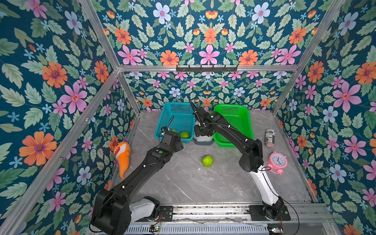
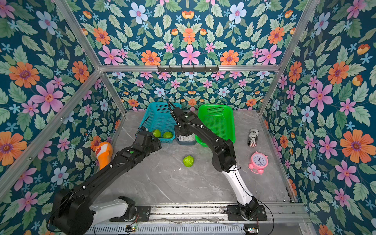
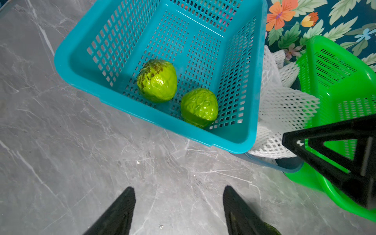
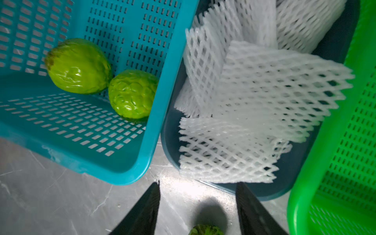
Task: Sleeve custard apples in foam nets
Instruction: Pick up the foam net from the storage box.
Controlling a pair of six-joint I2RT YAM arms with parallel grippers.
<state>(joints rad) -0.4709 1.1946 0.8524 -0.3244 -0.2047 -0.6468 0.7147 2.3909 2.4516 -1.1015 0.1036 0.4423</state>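
One green, bumpy custard apple (image 1: 207,161) lies alone on the grey marble table, between the two arms. Two more custard apples (image 3: 156,81) (image 3: 199,106) rest in the near corner of the blue basket (image 1: 179,116). White foam nets (image 4: 264,91) are piled in a dark blue tray (image 4: 295,179) between the baskets. My right gripper (image 4: 199,184) hangs open just above the tray's near edge, nothing between its fingers. My left gripper (image 3: 178,188) is open and empty over bare table, in front of the blue basket.
An empty green basket (image 1: 236,120) stands right of the tray. An orange fish plush (image 1: 122,156) lies by the left wall. A printed can (image 1: 270,138) and a pink alarm clock (image 1: 277,161) sit at the right. Floral walls enclose the table.
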